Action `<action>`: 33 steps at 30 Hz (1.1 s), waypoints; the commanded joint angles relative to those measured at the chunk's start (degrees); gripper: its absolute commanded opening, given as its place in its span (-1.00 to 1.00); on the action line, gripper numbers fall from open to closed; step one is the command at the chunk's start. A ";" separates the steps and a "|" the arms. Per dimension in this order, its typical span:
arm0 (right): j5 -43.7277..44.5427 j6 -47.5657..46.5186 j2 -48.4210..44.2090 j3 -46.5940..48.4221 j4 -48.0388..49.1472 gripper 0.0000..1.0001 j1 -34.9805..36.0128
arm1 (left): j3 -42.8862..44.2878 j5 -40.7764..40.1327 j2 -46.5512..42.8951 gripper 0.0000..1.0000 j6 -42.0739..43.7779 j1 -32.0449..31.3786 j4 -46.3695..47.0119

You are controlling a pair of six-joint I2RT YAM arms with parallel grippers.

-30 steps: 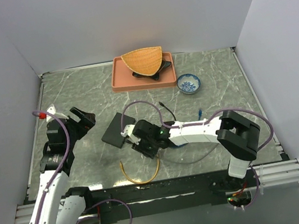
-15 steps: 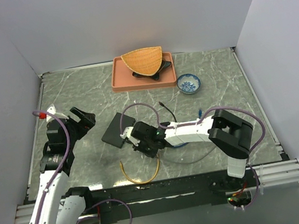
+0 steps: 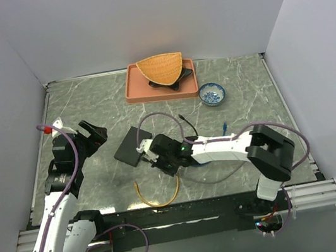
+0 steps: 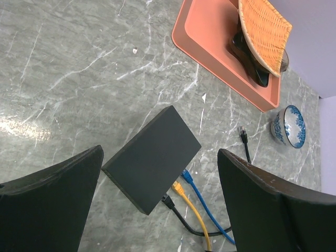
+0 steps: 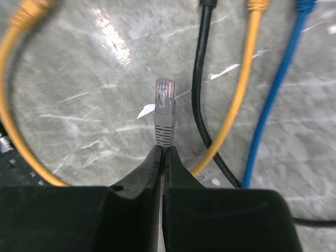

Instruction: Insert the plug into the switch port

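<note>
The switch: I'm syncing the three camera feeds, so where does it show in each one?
Top external: the switch lies left of centre in the picture.
Left wrist: the switch sits low in the centre, with cables plugged into its lower right side.
Right wrist: not in it; only the plug and cables show.
Shared landmark: the yellow cable, visible in all three.

Lab cell: white partition walls (image 3: 138,15) enclose marbled table (image 3: 88,106).

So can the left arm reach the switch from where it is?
Probably yes: the open left gripper faces the switch with only table between them; the right gripper, holding the grey plug, crowds only its port side.
</note>
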 commanded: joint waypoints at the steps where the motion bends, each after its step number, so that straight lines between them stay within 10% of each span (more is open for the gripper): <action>1: 1.82 -0.63 -7.13 -1.45 2.08 -1.00 -0.11 | 0.66 0.77 -0.69 0.93 0.78 0.31 1.88; 26: -34.74 4.99 -39.13 -18.76 20.89 -1.00 -17.59 | -8.03 49.63 4.41 0.92 -9.40 -1.09 44.47; 33: -33.87 6.14 -38.87 -18.50 20.72 -1.00 -18.91 | 0.74 42.71 7.91 0.98 1.73 -14.70 29.94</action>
